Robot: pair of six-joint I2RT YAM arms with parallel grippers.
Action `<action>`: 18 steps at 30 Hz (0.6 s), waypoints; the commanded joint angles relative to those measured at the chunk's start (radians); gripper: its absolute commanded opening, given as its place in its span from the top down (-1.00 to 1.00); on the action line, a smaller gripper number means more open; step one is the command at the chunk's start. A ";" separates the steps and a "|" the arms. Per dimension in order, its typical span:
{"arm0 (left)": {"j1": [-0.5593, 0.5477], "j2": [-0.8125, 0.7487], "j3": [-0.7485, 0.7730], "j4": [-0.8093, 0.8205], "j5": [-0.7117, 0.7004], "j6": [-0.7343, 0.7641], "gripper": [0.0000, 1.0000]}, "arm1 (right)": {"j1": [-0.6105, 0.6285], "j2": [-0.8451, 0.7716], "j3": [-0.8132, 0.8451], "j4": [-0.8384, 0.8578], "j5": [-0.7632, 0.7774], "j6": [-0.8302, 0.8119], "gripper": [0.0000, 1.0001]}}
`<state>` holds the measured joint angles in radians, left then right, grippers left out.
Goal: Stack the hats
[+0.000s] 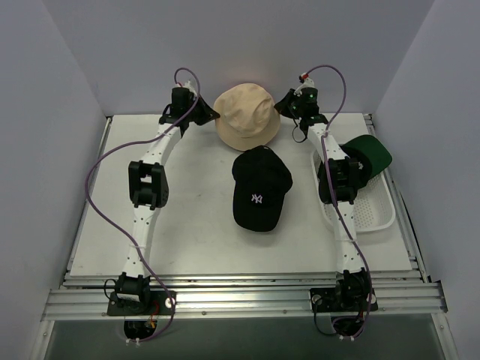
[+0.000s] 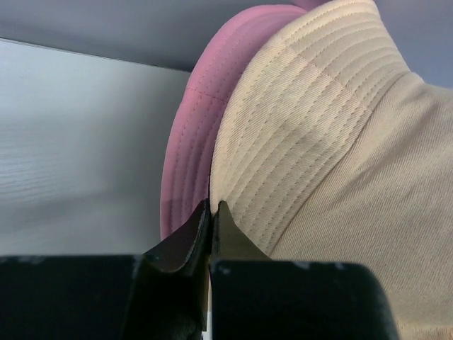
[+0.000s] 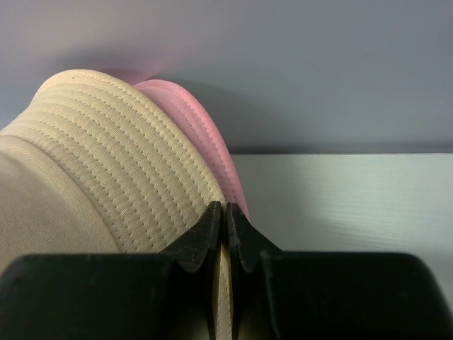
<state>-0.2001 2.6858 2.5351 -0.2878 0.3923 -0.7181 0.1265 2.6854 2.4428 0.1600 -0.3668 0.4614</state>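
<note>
Holding: tan bucket hat (image 1: 246, 114) by the brim on both sides, at the far edge of the worktop (image 1: 195, 225), close to the back wall.
State, left gripper (image 2: 212, 209): closed to a hairline slit, pinched on the left brim edge of the tan bucket hat. Pink brim just beside the tips; caught in the pinch or not, cannot tell.
State, right gripper (image 3: 225, 210): closed likewise, tan cloth visible between the jaws, pinched on the right brim edge.
Position, pink bucket hat (image 2: 191, 149): directly under the tan one, brims nested. Only a rim of pink showing in both wrist views; hidden from above.
Position, black baseball cap (image 1: 260, 187): mid-worktop, just beside or touching the near brim of the tan hat, white logo up, free of both arms.
Position, dark green hat (image 1: 373, 152): on the right, over the far end of the white perforated tray (image 1: 375, 214), partly behind the right arm.
Stage (judgement): two of four stacked; cap and green hat not yet on the pile.
Handling (judgement): light, soft cloth, stitched brim somewhat stiffer than the crown. Prone to sagging if lifted from one side, hence a pinch on opposite brim edges. Not fragile, not slippery.
Cap grasp (judgement): stiff visor the firmest hold; crown likely to collapse under a pinch.
Risk (judgement): shifting of the pile on release if pink brim caught.
</note>
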 commanded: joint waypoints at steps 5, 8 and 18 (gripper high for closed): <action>0.025 0.048 -0.004 -0.194 -0.158 0.089 0.95 | -0.028 0.053 -0.036 -0.054 0.103 -0.041 1.00; 0.031 0.025 -0.030 -0.163 -0.118 0.088 0.91 | -0.028 0.042 -0.051 -0.036 0.091 -0.036 1.00; 0.033 -0.092 -0.061 -0.143 -0.109 0.109 0.23 | -0.033 -0.105 -0.218 0.069 0.043 -0.007 1.00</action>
<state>-0.1905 2.6255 2.4462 -0.3340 0.3317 -0.6529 0.1257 2.6305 2.2673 0.2760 -0.3855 0.4721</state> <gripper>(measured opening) 0.369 0.010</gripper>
